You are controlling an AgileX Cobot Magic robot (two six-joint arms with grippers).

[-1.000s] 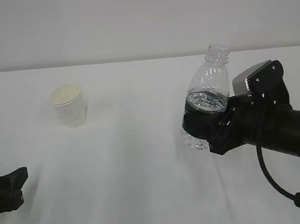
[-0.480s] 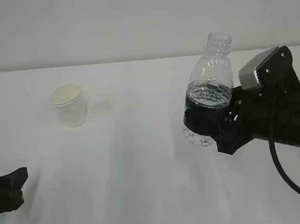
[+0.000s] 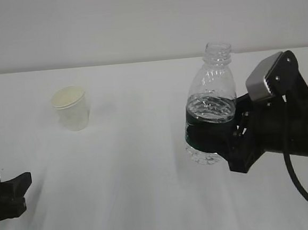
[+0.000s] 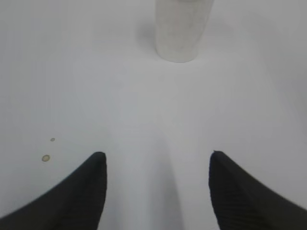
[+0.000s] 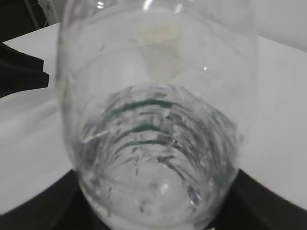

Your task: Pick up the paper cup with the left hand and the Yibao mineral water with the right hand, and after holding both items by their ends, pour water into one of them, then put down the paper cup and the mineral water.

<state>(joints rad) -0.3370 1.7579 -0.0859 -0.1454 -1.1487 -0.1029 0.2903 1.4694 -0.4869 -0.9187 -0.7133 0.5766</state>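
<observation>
The paper cup (image 3: 71, 107) stands upright on the white table at the left; it also shows at the top of the left wrist view (image 4: 183, 29). My left gripper (image 4: 156, 165) is open and empty, low near the table's front left edge (image 3: 10, 196), well short of the cup. My right gripper (image 3: 228, 141) is shut on the Yibao mineral water (image 3: 209, 108), a clear uncapped bottle with a dark green label, held almost upright above the table and partly filled. The bottle fills the right wrist view (image 5: 153, 120).
The white table (image 3: 136, 164) ends at a pale wall at the back. Two small specks (image 4: 46, 157) lie on the table near my left gripper. The right arm (image 3: 288, 126) and its cable occupy the right side.
My right gripper has carried the bottle a little left and up, and the bottle has tipped back toward upright. The left gripper and the cup have stayed put.
</observation>
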